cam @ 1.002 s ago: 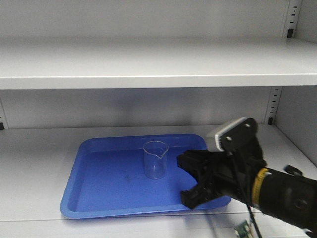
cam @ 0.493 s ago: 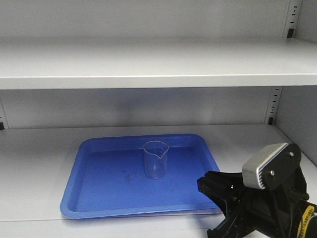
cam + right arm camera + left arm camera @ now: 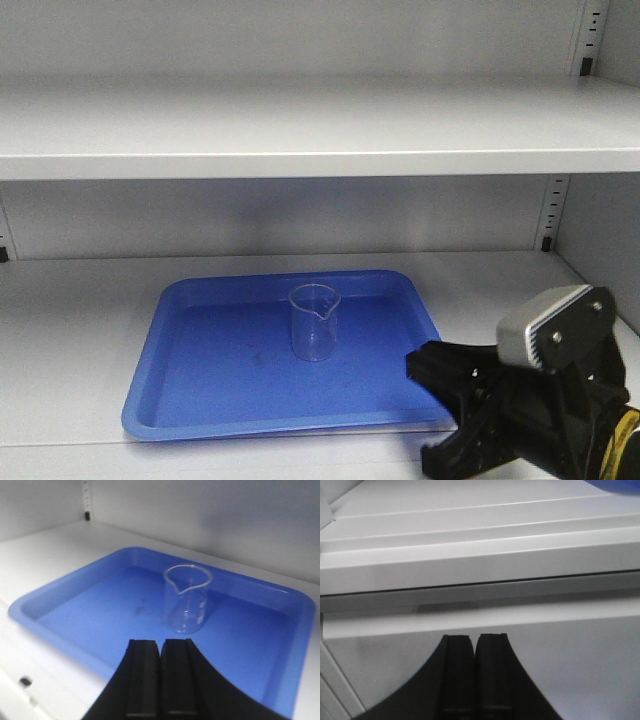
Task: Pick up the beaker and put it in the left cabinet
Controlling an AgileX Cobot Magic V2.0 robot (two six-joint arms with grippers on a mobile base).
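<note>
The beaker (image 3: 314,322) stands upright near the middle of a blue tray (image 3: 215,385) on the lower shelf of the left cabinet (image 3: 75,330), spout toward the camera, nothing touching it. The right gripper (image 3: 160,645) sits low at the tray's front right corner, apart from the beaker and aimed at it, and the wrist view shows its fingers (image 3: 145,675) pressed together with nothing between them. The left gripper (image 3: 474,641) faces pale grey cabinet shelf edges, its fingers (image 3: 457,675) also closed tight and empty.
</note>
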